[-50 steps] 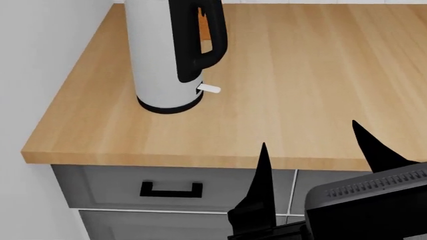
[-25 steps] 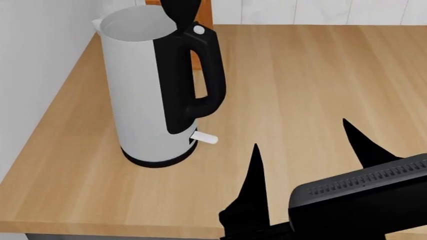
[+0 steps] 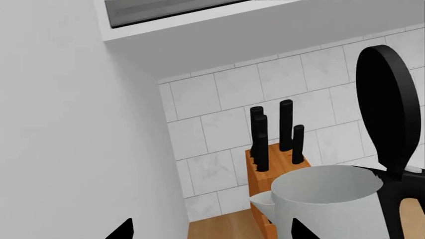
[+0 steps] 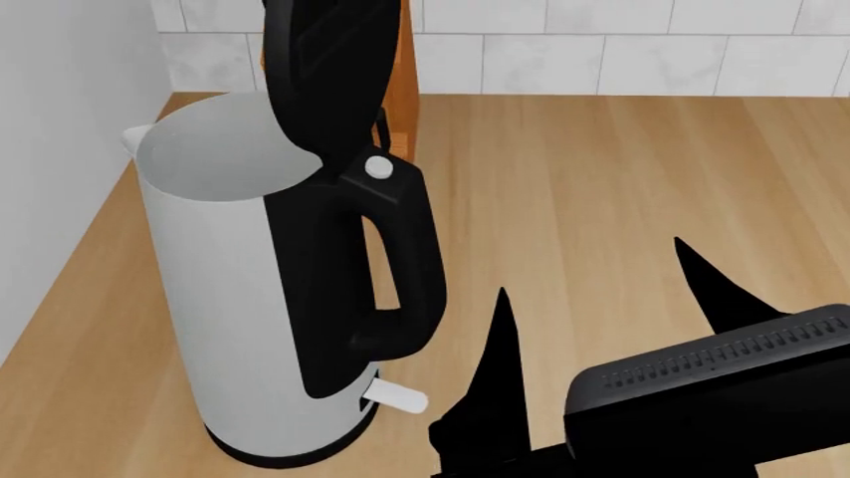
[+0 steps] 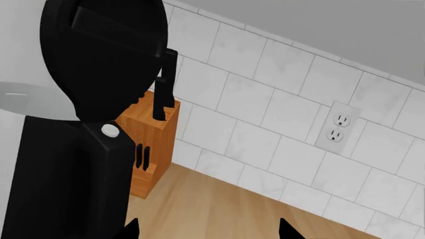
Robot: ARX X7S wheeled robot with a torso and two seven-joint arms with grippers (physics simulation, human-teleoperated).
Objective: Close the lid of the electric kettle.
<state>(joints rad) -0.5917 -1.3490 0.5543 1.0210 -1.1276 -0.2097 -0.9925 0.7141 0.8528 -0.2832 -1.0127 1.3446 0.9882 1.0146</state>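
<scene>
The electric kettle (image 4: 226,299) stands on the wooden counter near the left wall, with its black handle (image 4: 405,269) turned toward me. Its lid (image 4: 332,70) stands upright and open above the white button (image 4: 380,166), and the mouth is uncovered. My right gripper (image 4: 591,271) is open and empty, right of the handle and apart from it. In the right wrist view the lid (image 5: 103,55) and the kettle's black back strip (image 5: 66,184) fill the side, with the open gripper (image 5: 207,229) below. My left gripper (image 3: 211,230) is open and empty, facing the kettle (image 3: 325,199) and the lid (image 3: 388,114).
A wooden knife block (image 3: 265,169) stands behind the kettle against the tiled wall and also shows in the right wrist view (image 5: 149,144). A white wall (image 4: 67,119) bounds the counter on the left. A wall outlet (image 5: 337,127) is on the tiles.
The head view has risen and moved in. The kettle now sits lower and larger in it, and the open lid has come into sight. The right gripper keeps its place in the view.
</scene>
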